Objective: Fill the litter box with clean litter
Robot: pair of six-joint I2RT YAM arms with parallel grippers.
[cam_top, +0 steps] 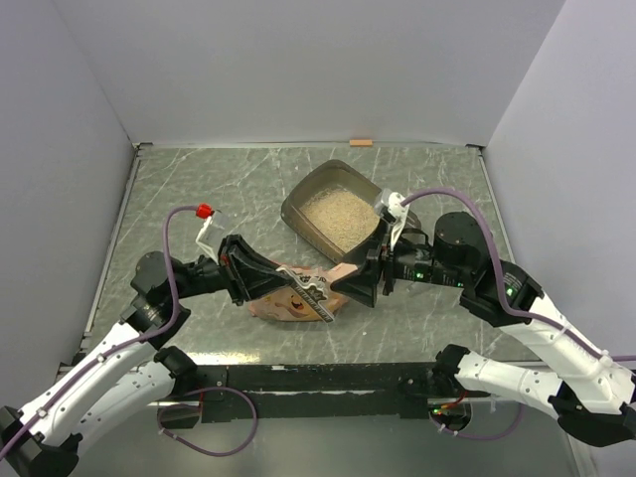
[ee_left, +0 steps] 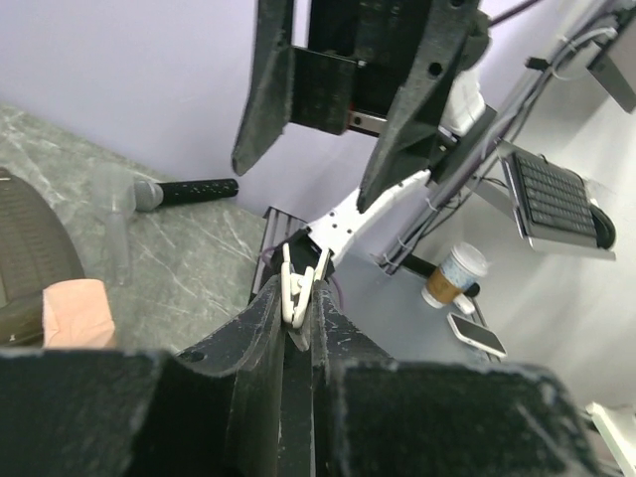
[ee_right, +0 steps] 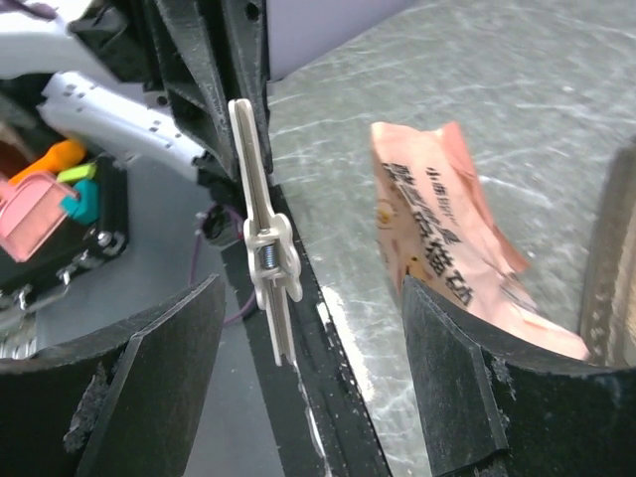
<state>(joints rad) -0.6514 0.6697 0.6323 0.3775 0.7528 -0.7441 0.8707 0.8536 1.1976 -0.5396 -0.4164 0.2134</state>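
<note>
On the desk, the litter box looks filled with clean litter; left gripper clamps a white clip, right gripper released.

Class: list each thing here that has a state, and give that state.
litter box: upright, partly filled with clean litter.
orange bag: lying on the table.
white clip: pinched by left gripper.
left gripper: shut on the white clip.
right gripper: open, empty.
</note>
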